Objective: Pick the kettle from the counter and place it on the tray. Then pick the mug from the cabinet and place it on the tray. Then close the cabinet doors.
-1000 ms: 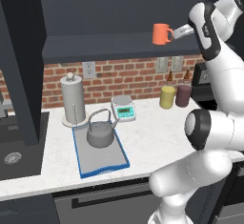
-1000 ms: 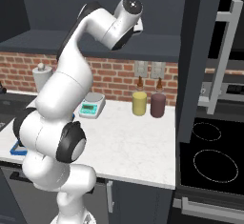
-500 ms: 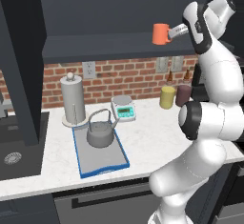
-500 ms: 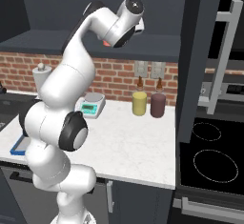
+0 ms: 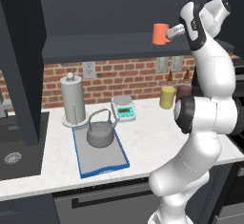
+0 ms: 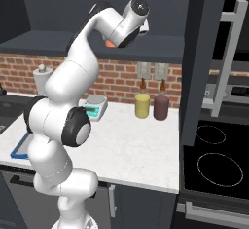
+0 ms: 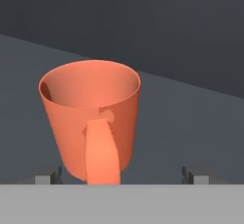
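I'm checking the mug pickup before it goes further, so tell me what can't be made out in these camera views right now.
- Mug: in the right base view the arm's hand covers all but an orange sliver.
- Tray: right base view, only a blue corner shows; the arm hides the rest.
- Gripper fingertips: hand view, only just in view at the bottom edge, but clearly not touching the mug yet.
- Mug base: hand view, partly hidden by its handle.

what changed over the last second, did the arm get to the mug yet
The open two-finger gripper moved in along the shelf toward the plain orange cylindrical mug, now nearly at its handle side, nothing gripped yet. The mug, the squat grey metal kettle on the blue-rimmed grey tray stayed put.
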Motion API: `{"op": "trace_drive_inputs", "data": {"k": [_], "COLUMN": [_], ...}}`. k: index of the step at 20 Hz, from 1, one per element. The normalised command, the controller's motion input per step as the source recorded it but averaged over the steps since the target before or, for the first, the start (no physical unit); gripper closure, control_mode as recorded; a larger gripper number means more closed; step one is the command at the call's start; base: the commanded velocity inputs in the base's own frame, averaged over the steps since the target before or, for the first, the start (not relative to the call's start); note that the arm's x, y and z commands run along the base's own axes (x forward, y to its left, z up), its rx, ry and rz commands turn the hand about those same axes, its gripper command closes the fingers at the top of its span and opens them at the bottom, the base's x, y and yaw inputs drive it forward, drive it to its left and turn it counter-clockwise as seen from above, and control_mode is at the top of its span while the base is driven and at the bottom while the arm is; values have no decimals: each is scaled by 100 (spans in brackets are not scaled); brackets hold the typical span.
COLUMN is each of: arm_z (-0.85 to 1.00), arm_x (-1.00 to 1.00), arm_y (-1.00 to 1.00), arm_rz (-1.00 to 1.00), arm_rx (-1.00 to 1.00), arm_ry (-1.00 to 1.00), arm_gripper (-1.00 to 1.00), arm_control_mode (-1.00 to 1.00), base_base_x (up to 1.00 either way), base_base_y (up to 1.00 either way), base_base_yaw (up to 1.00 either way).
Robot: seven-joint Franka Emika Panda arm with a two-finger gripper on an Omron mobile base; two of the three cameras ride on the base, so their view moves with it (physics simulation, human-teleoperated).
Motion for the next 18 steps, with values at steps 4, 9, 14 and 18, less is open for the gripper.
{"op": "trace_drive_inputs", "data": {"k": [4,9,14,18], "arm_z": [-2,-4,-4,-6], "arm_x": [12,12,11,11], "arm_y": [0,0,0,4], "arm_rz": [0,0,0,0], "arm_rx": [0,0,0,0], "arm_ry": [0,0,0,0], "arm_gripper": [-100,-100,-100,100], "arm_control_mode": [-100,-100,-100,-100], "base_base_x": [0,0,0,0], "base_base_y": [0,0,0,0], "base_base_yaw": [0,0,0,0]}}
